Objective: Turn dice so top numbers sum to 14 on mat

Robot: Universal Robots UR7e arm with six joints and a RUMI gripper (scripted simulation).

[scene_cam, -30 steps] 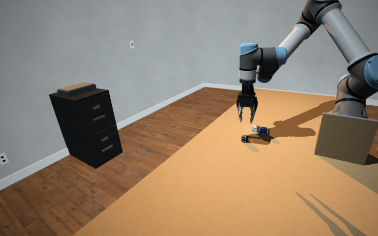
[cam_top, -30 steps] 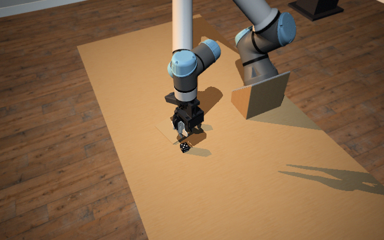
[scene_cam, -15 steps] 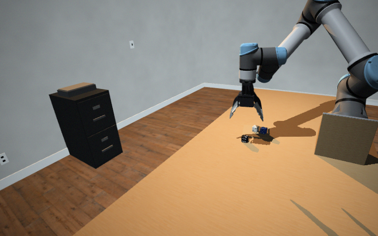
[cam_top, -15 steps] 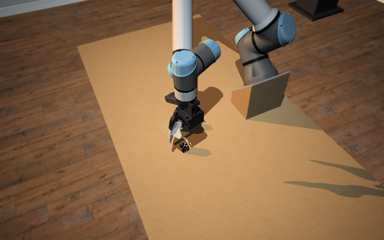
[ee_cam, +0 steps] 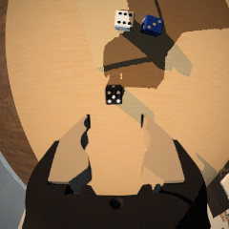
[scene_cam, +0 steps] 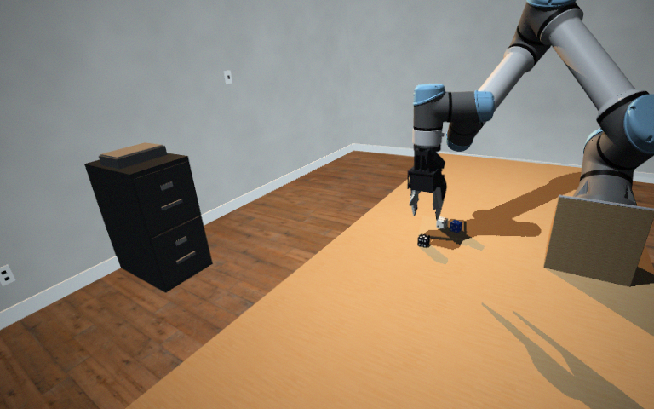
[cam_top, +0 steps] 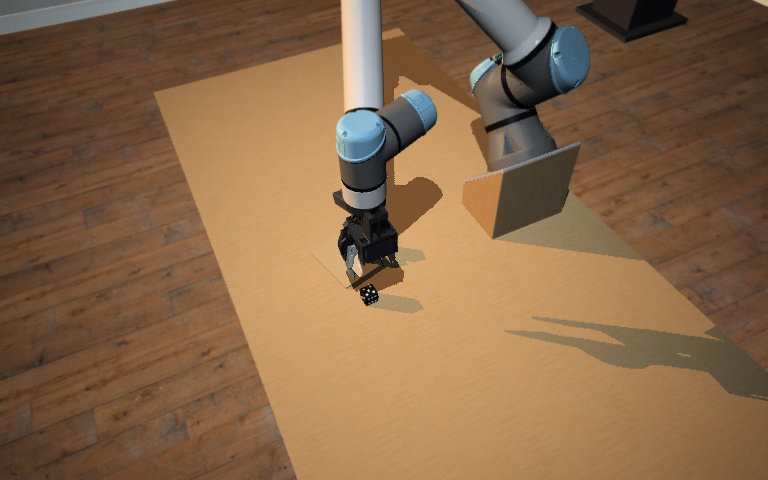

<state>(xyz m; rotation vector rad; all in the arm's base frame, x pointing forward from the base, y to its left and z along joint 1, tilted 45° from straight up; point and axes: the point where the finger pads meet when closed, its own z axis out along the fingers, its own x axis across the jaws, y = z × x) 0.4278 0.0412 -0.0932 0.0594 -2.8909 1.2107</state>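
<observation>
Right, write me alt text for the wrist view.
The gripper's open fingers reach toward a black die that sits beyond their tips, five pips on top. Farther off, a white die showing six lies beside a blue die. Dark shadows fall across the tan table.

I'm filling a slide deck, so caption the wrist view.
The open claw near a black die, with white and blue dice beyond.
</observation>
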